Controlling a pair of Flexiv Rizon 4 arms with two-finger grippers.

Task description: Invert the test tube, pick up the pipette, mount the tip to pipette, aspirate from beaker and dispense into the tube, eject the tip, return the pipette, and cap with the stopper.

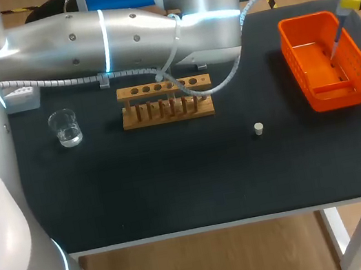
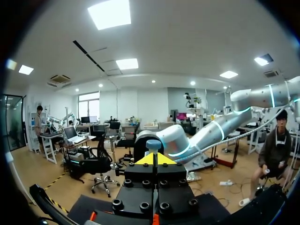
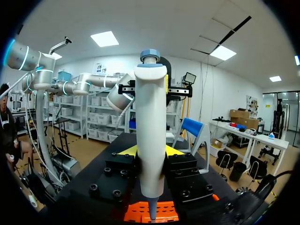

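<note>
Black table (image 1: pixel 175 185): glass beaker (image 1: pixel 65 127), wooden rack (image 1: pixel 166 102), stopper (image 1: pixel 258 129), orange basket (image 1: pixel 325 60). Right gripper (image 3: pixel 150 152) clamps upright pipette (image 3: pixel 150 126) over basket. Left gripper (image 2: pixel 154 159): fingers closed together.

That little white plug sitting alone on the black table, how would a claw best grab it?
Probably by its round sides, from straight above. The stopper is a short stub that seems to stand on end on the table, with nothing close beside it, so a finger should fit on either side.
</note>
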